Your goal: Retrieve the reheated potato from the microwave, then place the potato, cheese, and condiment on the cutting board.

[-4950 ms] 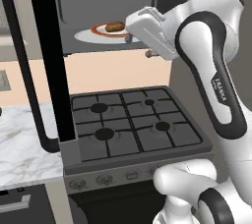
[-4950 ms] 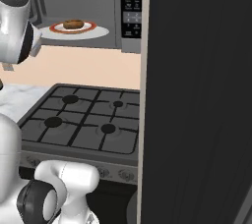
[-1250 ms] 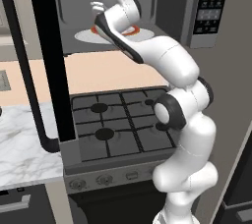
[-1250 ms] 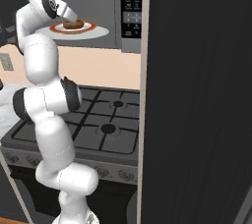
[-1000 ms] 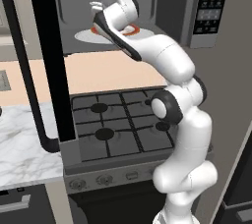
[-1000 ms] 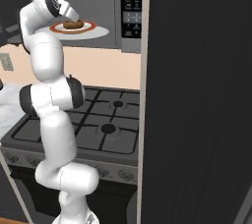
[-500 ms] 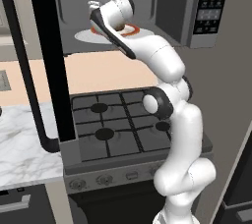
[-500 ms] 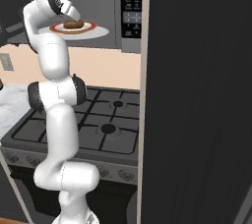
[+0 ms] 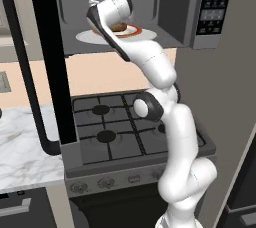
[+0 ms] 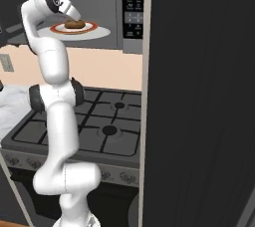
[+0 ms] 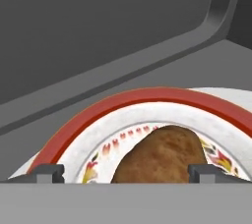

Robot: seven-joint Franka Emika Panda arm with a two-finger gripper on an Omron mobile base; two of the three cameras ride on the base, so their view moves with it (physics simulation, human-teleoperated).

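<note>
Gripper [image 11: 125, 173] has been moved down closer over the potato [image 11: 160, 156] on the plate [image 11: 98, 125] vs a sec ago; jaws spread wide, nothing held. If closed off-centre, potato could get squirted off the plate.

potato [image 11: 160, 155] on plate [image 11: 88, 134] in microwave [image 9: 175, 7], above stove [image 9: 115, 132] (claw [image 11: 125, 173] seemingly straddling it)

In the left base view the robot's hand covers most of the potato [image 9: 119, 27] and the middle of its plate [image 9: 142, 32], so only a brown sliver shows. The gripper's fingertips cannot be made out there. In the hand view the potato's [image 11: 162, 156] lower part is cut off at the bottom, and the plate's [image 11: 98, 117] near rim runs out of the picture. The microwave's [image 9: 215, 7] button labels are too small to read.
</note>
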